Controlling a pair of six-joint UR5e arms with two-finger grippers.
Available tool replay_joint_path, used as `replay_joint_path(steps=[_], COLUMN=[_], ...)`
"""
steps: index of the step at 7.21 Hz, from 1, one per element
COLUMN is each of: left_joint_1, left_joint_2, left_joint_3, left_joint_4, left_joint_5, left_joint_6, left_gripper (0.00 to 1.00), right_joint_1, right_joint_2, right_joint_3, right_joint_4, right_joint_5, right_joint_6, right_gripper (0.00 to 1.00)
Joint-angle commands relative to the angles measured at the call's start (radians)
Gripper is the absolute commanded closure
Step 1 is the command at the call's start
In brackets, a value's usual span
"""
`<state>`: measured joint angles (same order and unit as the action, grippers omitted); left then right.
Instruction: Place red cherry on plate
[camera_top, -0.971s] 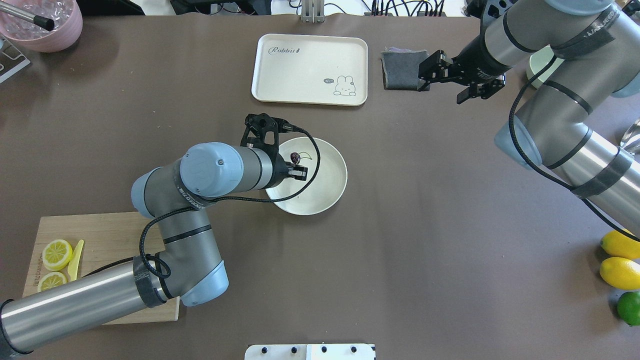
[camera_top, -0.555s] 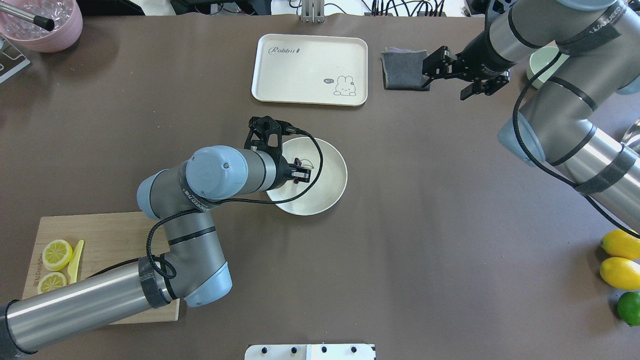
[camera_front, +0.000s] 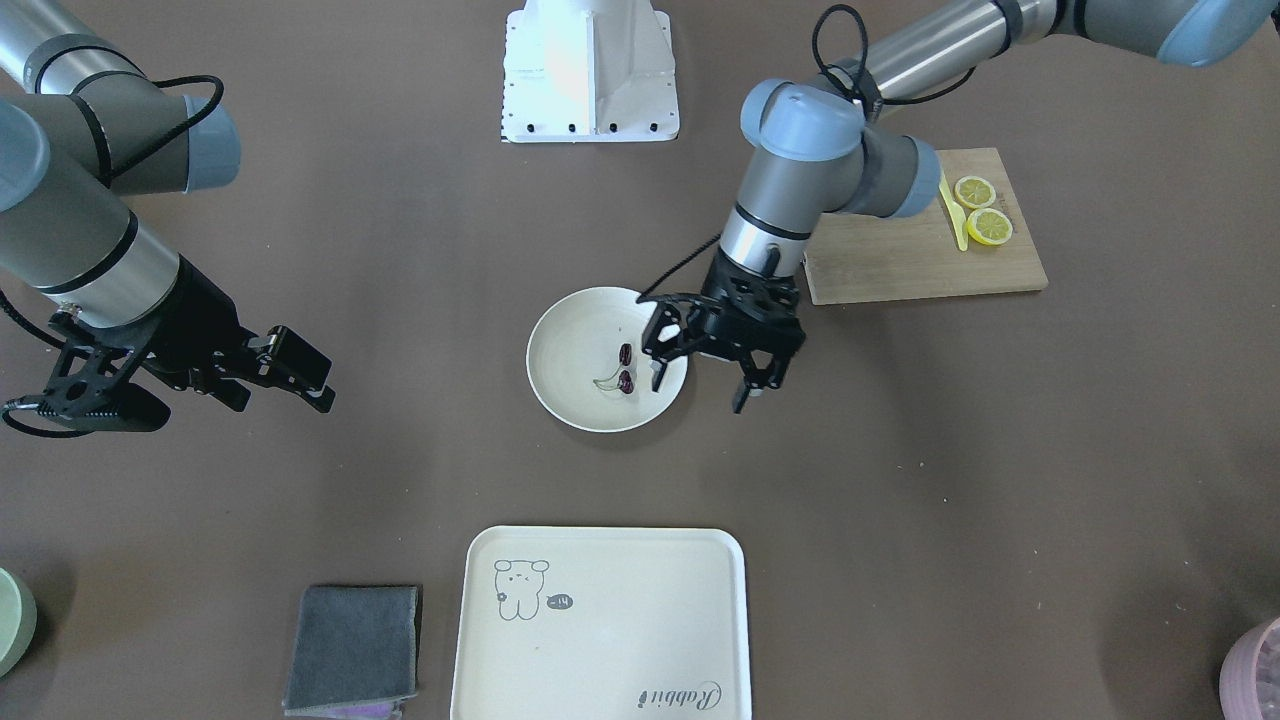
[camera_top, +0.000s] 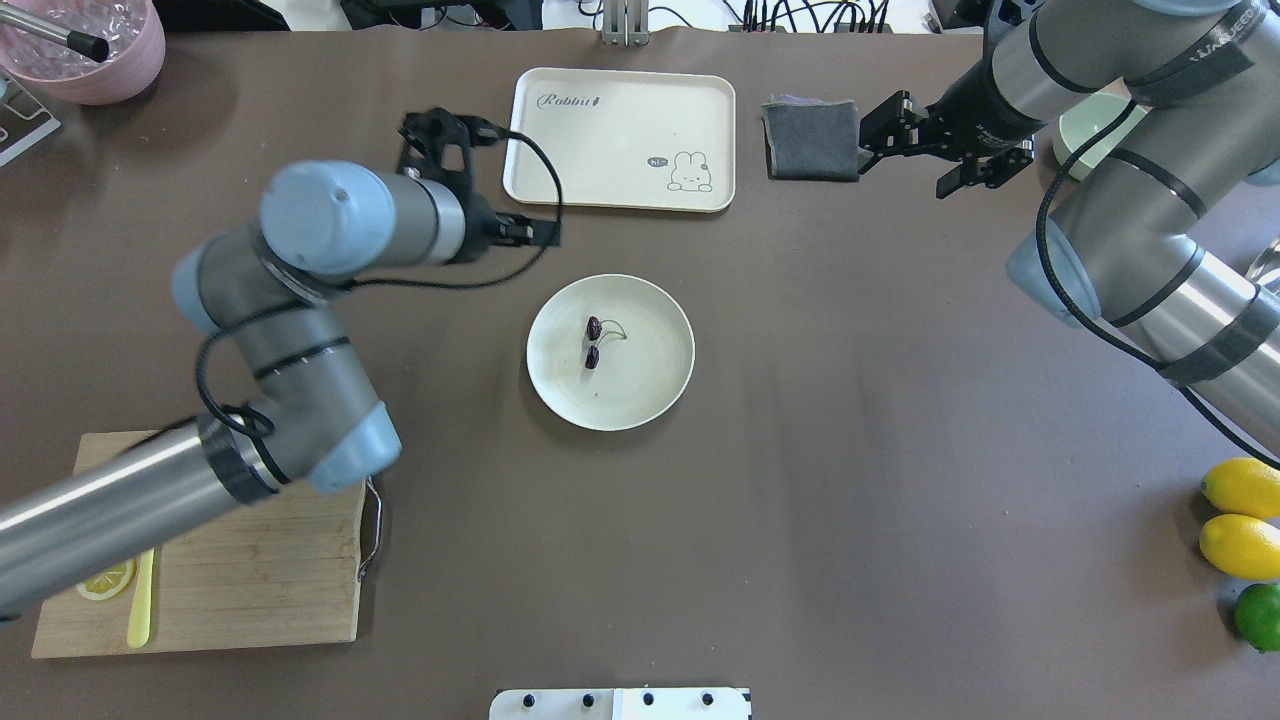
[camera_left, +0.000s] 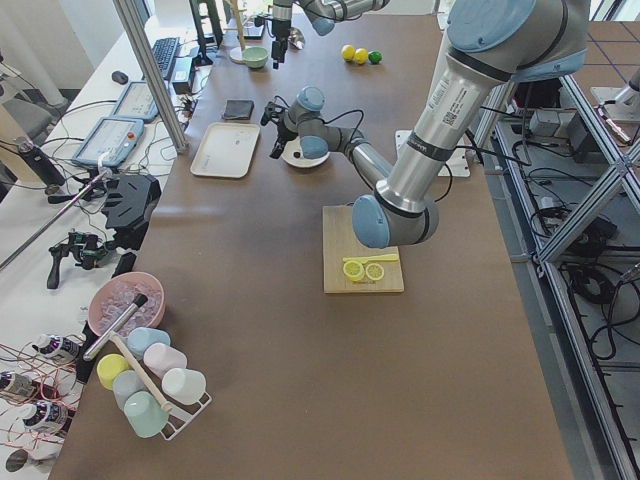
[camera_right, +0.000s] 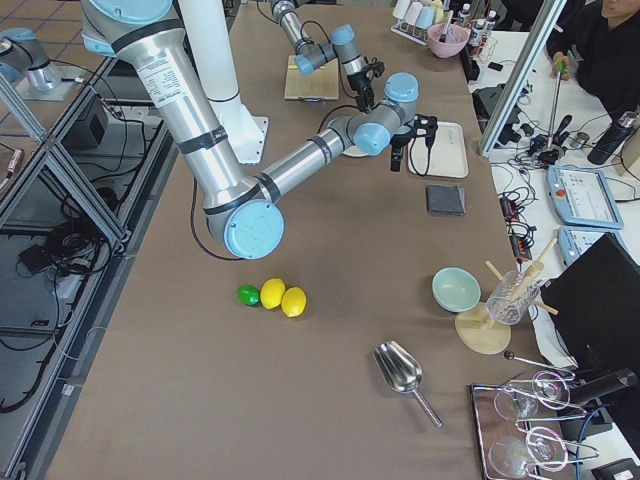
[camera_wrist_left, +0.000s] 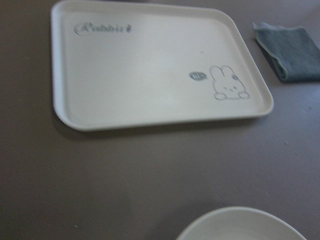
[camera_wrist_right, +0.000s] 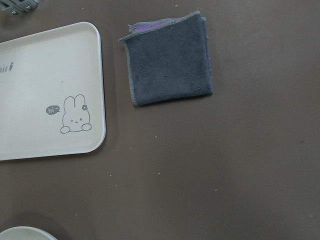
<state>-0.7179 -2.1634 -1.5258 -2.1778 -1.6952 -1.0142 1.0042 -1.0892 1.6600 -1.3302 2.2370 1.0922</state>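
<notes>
The red cherry (camera_top: 592, 342), two dark maroon fruits on a green stem, lies inside the round cream plate (camera_top: 650, 400) at mid-table, with nothing touching it. It shows again as the cherry (camera_front: 625, 368) on the plate (camera_front: 560, 400) in the front-facing view. There my left gripper (camera_front: 698, 390) hangs open and empty at the plate's edge on the cutting-board side. In the overhead view the left gripper (camera_top: 535, 233) is farther off, near the tray's corner. My right gripper (camera_top: 905, 175) is open and empty beside the grey cloth, far from the plate.
A rectangular cream tray (camera_top: 620, 140) and a folded grey cloth (camera_top: 810, 140) lie beyond the plate. A wooden cutting board (camera_top: 250, 580) with lemon slices sits at the near left. Lemons and a lime (camera_top: 1240, 520) are at the right edge, and a pink bowl (camera_top: 80, 50) at the far left.
My left gripper has let go of the cherry and pulled back from over the plate toward the tray; the cherry now lies on the plate. The right gripper drifted slightly right.
</notes>
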Motion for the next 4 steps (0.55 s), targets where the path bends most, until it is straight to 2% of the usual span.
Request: replay_joint_path(steps=[1, 2, 4], left_joint_1=[-0.324, -0.447, -0.523], left_joint_2=[0.126, 0.158, 0.226], left_joint_3=[0.007, 0.039, 0.050], left_joint_4=[0.001, 0.003, -0.023], left_joint_5=[-0.173, -0.222, -0.245], left_joint_6=[0.291, 0.482, 0.528], left_gripper=[0.02, 0.02, 0.02], right_joint_1=[0.063, 0.117, 0.178], right_joint_2=[-0.021, -0.068, -0.162], right_joint_3=[0.001, 0.000, -0.023], right_joint_4=[-0.145, -0.162, -0.159], right_joint_5=[-0.002, -0.002, -0.004], right_joint_6=[-0.172, -0.293, -0.513], right_gripper=[0.00, 0.00, 0.00])
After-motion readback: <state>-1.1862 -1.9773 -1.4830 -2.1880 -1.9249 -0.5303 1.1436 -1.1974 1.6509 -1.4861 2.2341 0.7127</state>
